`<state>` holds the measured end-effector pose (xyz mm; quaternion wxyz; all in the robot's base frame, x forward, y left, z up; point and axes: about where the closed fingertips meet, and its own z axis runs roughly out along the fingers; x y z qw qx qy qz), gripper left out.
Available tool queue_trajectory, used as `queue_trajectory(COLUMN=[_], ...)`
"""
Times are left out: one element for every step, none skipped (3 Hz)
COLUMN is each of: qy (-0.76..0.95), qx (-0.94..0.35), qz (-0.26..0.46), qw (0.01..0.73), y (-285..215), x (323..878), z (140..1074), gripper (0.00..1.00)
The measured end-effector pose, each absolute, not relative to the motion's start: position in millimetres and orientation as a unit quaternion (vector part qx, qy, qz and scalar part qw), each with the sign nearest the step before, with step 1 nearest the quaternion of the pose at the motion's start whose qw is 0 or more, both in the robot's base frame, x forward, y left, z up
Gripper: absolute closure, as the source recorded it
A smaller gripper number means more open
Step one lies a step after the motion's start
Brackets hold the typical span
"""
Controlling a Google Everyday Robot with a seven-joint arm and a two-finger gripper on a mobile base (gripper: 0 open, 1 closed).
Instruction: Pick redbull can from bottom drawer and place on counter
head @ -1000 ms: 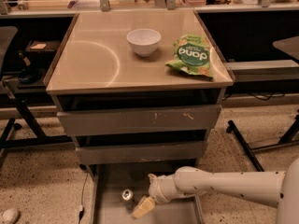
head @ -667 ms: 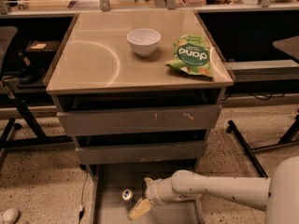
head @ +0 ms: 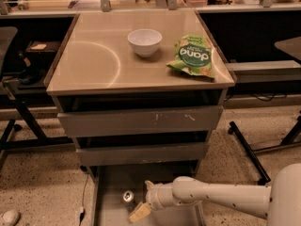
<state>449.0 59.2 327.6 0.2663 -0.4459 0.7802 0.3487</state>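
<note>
The redbull can (head: 128, 197) stands upright in the open bottom drawer (head: 110, 210), seen from above with its silvery top showing. My gripper (head: 141, 206) reaches in from the right on a white arm, its tan fingertips (head: 139, 213) low in the drawer just right of the can and slightly nearer the front. The counter (head: 94, 60) is the glossy beige top of the grey cabinet above.
A white bowl (head: 144, 42) and a green snack bag (head: 193, 55) lie on the counter. Two upper drawers (head: 141, 121) are shut. Dark side tables flank the cabinet. A black stand leg (head: 247, 149) crosses the speckled floor at right.
My arm has moved left inside the bottom drawer, bringing the gripper closer to the can. The can has not moved.
</note>
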Motion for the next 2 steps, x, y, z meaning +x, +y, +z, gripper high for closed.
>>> queue_trajectory(qy=[0.776,0.771], qx=[-0.449,-0.448], qz=[0.332,0.324], qw=[0.294,0.317], y=[73.7,87.1], x=[464.5,482.1], z=[303.6,283.6], gripper=[0.00,0.00])
